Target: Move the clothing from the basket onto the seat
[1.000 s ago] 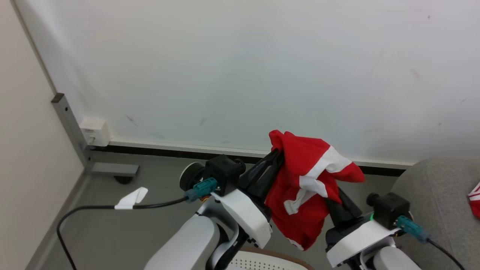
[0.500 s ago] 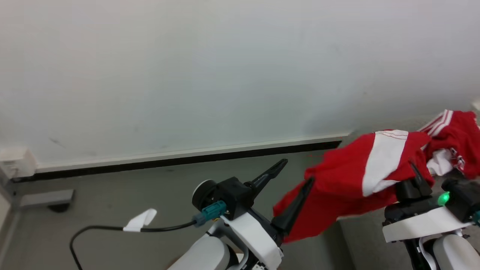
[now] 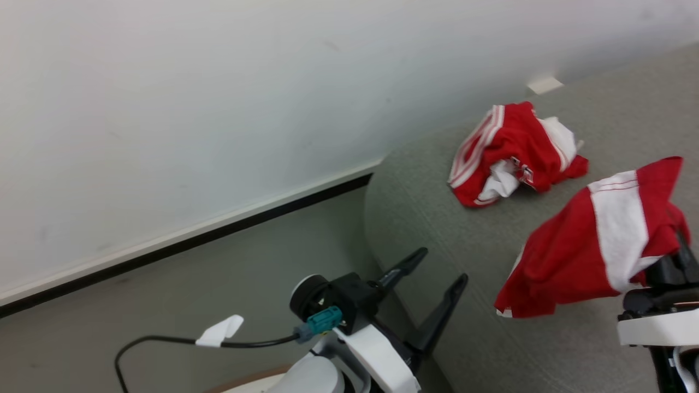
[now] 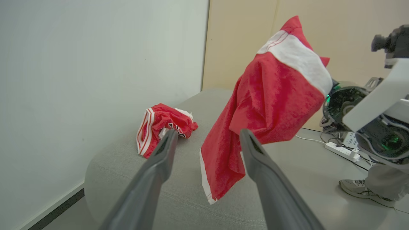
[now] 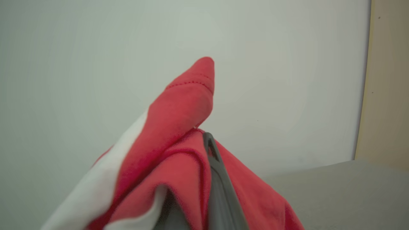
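One red garment with a white panel (image 3: 595, 245) hangs from my right gripper (image 3: 673, 257), which is shut on it just above the grey seat (image 3: 437, 207). In the right wrist view the cloth (image 5: 179, 127) drapes over my fingers (image 5: 217, 179) and hides most of them. The other red garment (image 3: 513, 150), striped and lettered, lies crumpled on the seat near the wall. My left gripper (image 3: 443, 265) stands open by the seat's left edge, holding nothing; from its wrist the hanging garment (image 4: 271, 95) is just beyond its fingertips. A sliver of the basket's brown rim (image 3: 240, 381) shows at the bottom.
A white wall with a dark baseboard (image 3: 191, 234) runs behind the seat. Grey floor (image 3: 164, 295) lies to the left. In the left wrist view a power strip (image 4: 342, 150) and a person's shoe (image 4: 361, 191) are on the floor past the seat.
The view has swung right, bringing the seat in. My left gripper has let go of the garment and opened. The right gripper has carried the garment from above the basket over the seat.
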Robot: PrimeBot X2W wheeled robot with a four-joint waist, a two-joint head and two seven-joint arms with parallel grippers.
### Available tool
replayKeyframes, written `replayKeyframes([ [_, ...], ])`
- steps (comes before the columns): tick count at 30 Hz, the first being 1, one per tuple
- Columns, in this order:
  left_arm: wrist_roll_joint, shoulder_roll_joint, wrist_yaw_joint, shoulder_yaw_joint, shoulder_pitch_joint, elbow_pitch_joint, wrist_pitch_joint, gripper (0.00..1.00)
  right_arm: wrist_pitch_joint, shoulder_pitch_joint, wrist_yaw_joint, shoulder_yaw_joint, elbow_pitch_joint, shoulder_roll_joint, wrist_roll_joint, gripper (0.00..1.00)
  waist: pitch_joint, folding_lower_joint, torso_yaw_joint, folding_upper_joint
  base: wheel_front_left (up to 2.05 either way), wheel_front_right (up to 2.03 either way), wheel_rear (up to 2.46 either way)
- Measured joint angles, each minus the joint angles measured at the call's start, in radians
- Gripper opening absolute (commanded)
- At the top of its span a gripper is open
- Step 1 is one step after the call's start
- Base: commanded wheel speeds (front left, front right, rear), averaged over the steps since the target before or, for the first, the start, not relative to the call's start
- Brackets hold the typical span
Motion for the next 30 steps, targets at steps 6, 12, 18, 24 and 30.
replayKeyframes([
  [6,0.0,-0.014,-0.02,-0.031,-0.028,0.045,-0.008,1.0,0.0,0.053,0.0,-0.064,-0.044,0.006,-0.004,0.0,0.051,0.0001,-0.065,0.0,0.0,0.0,0.0],
  [12,0.0,-0.02,-0.024,-0.04,-0.054,0.087,-0.024,1.0,0.0,0.066,0.0,-0.088,-0.07,0.006,0.003,0.0,0.078,0.0001,-0.083,0.0,0.0,0.0,0.0],
  [18,0.003,-0.019,-0.015,-0.04,-0.057,0.113,-0.042,1.0,0.0,0.007,0.0,-0.053,-0.048,-0.02,-0.002,0.0,0.089,0.0,-0.085,0.0,0.0,0.0,0.0],
  [24,0.035,-0.004,-0.001,-0.053,-0.092,0.104,-0.018,1.0,0.0,-0.145,0.0,-0.059,0.004,-0.08,0.043,0.0,0.154,0.0,-0.082,-0.0001,0.0,0.0,0.0],
  [30,0.069,0.019,-0.004,-0.068,-0.171,0.084,0.029,1.0,0.0,-0.304,0.0,-0.148,0.061,-0.165,0.096,0.0,0.288,0.0002,-0.043,0.0,0.0,0.0,0.0],
])
